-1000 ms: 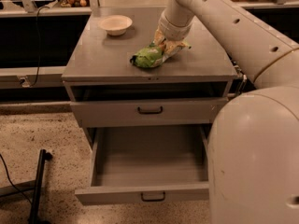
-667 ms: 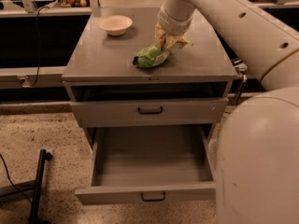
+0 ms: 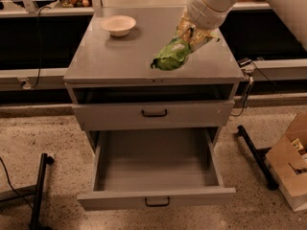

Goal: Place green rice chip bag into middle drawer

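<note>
The green rice chip bag (image 3: pixel 171 54) hangs from my gripper (image 3: pixel 192 34), lifted just above the cabinet's grey top near its front right part. The gripper is shut on the bag's upper end, and my white arm reaches in from the top right. The middle drawer (image 3: pixel 156 166) is pulled wide open below, with a plain grey inside and a small black bar handle on its front. It holds nothing that I can see. The shut drawer front (image 3: pixel 153 114) sits above it.
A cream bowl (image 3: pixel 119 25) stands on the cabinet top at the back left. A cardboard box (image 3: pixel 292 162) is on the floor at the right, with a black bar (image 3: pixel 256 157) beside it. A black stand leg (image 3: pixel 38 190) is at the lower left. Shelves with small items run behind.
The bag has been lifted off the cabinet top and hangs from the gripper. The arm has moved, so its big white body no longer blocks the right side.
</note>
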You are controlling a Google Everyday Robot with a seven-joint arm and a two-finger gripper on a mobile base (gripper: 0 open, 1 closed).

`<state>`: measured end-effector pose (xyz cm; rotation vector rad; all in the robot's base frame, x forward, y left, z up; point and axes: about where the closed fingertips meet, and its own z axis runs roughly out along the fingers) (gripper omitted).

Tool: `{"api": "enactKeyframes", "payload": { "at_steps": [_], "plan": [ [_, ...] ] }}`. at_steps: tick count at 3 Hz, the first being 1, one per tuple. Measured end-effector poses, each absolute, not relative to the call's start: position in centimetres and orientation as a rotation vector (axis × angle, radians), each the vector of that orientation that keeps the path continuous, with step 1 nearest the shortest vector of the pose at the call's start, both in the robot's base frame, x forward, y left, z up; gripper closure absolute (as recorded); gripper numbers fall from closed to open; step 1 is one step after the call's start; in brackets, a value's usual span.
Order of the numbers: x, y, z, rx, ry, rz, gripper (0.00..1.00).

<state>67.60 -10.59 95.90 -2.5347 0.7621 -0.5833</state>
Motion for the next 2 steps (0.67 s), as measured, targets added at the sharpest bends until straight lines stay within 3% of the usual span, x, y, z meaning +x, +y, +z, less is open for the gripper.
{"api": "enactKeyframes", "payload": {
  "at_steps": [2],
  "plan": [
    [65.4, -10.6, 95.7, -2.48, 0.831, -0.58, 1.0]
  ]
}}
